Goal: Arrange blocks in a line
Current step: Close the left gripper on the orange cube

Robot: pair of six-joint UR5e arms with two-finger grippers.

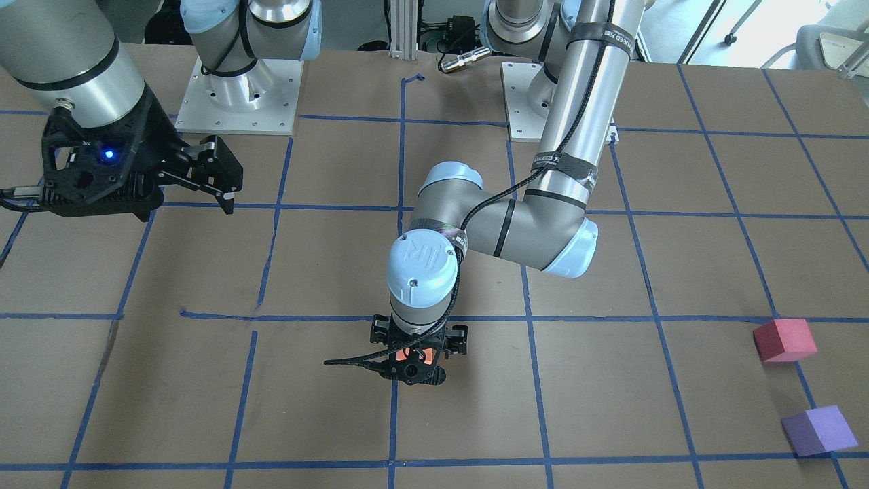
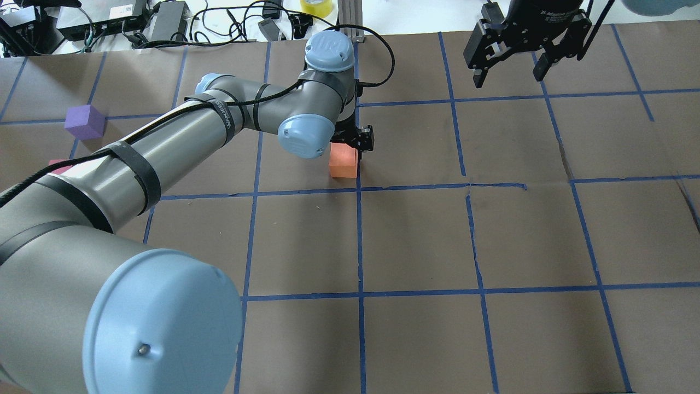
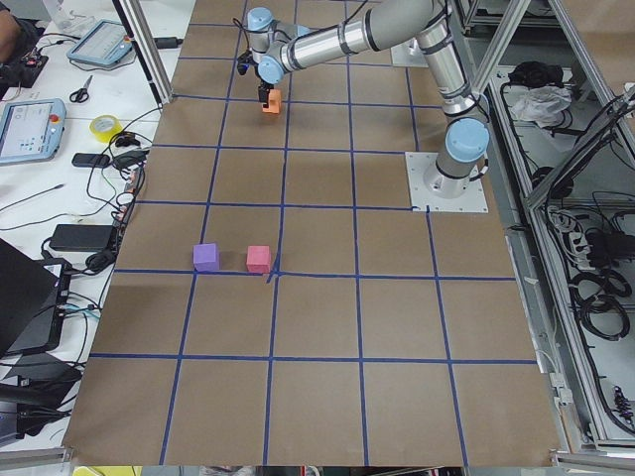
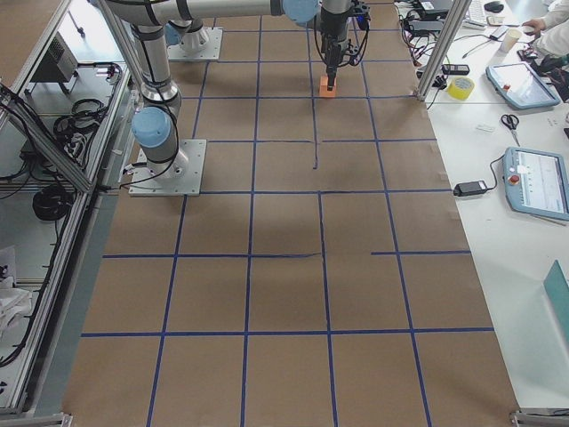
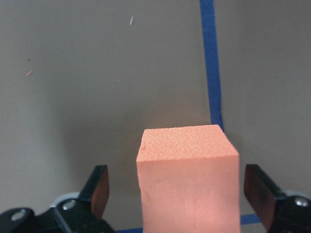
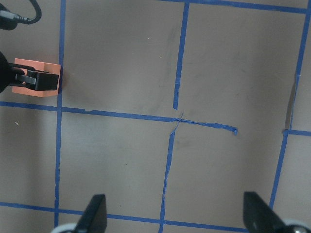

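The orange block (image 5: 187,179) rests on the brown table next to a blue tape line. My left gripper (image 2: 350,143) is straight above it, open, with a finger on each side and a gap at both; its fingers (image 5: 99,189) do not touch the block. The block also shows in the overhead view (image 2: 343,163) and the right wrist view (image 6: 36,77). The red-pink block (image 1: 784,339) and the purple block (image 1: 818,430) sit close together far off on my left; the arm half hides the red-pink one in the overhead view. My right gripper (image 2: 508,76) hangs open and empty, high above the table.
Blue tape lines (image 2: 360,241) divide the brown paper table into squares. The two arm base plates (image 1: 237,95) sit at the robot's edge. Cables, tape roll and tablets (image 3: 30,129) lie on the white bench beyond the far edge.
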